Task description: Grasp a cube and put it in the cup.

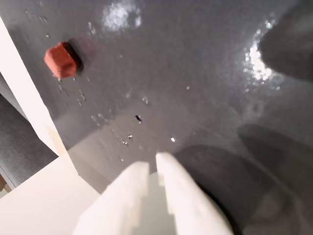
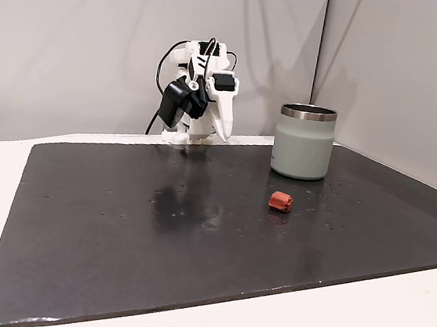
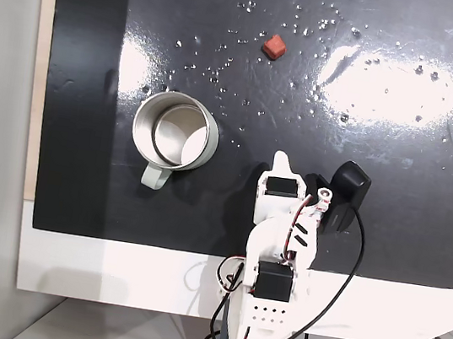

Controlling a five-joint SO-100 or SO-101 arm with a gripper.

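Observation:
The cube (image 2: 280, 201) is a tiny reddish-brown block lying on the dark mat, a little in front of the cup (image 2: 303, 145). The cup is pale grey-green with a steel rim; from above, the cup (image 3: 142, 114) stands upright and looks empty, with the cube (image 3: 273, 47) well beyond it. My gripper (image 2: 226, 137) hangs folded near the arm's base at the mat's back edge, fingertips pointing down, a little to the side of the cup and farther from the cube. In the wrist view the gripper (image 1: 152, 164) is shut on nothing, and the cube (image 1: 61, 59) lies at the upper left.
The black mat (image 2: 117, 223) covers most of the white table (image 2: 389, 325) and carries scattered water specks. Grey wall panels stand behind. The arm's base and cables (image 3: 269, 312) sit at the mat's edge, with the black wrist camera (image 3: 348, 190) beside the arm.

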